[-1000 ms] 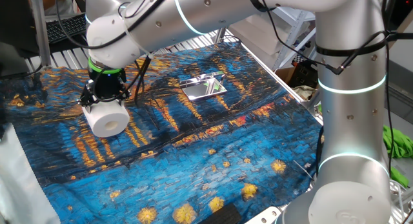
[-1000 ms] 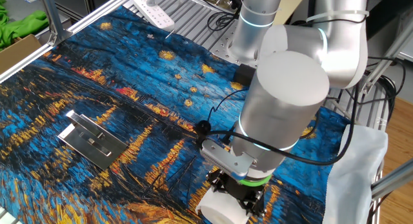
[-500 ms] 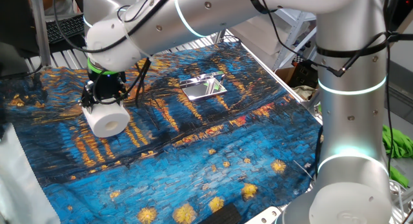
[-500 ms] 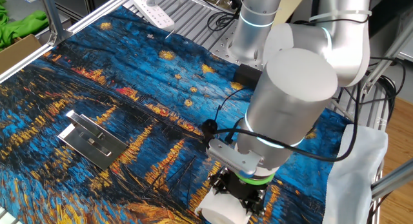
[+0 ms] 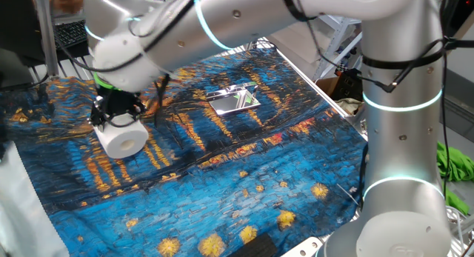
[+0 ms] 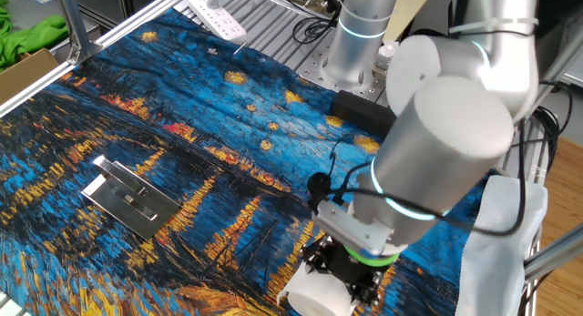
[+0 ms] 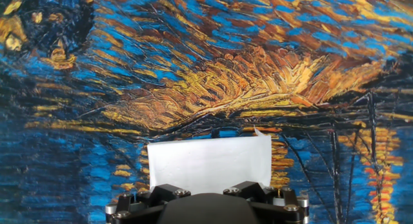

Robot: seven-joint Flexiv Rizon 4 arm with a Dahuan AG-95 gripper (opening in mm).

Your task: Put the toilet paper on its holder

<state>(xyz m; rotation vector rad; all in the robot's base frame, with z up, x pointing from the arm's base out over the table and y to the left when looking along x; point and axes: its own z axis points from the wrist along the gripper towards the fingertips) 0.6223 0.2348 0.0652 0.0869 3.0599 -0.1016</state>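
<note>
The arm's big joint has swung sideways above the toilet paper (image 5: 122,139), gripper (image 5: 116,118) slightly turned

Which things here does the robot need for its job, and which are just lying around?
Needed:
- toilet paper, under the pincer
- holder, shiny metal, lying apart from the roll

Just lying around:
- power strip
- green cloth
- painted tablecloth

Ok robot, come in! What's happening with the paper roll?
Tool down over the toilet paper, grip not confirmed. Roll lying on the painted cloth. Holder sits apart, empty. Nothing between them.
</note>
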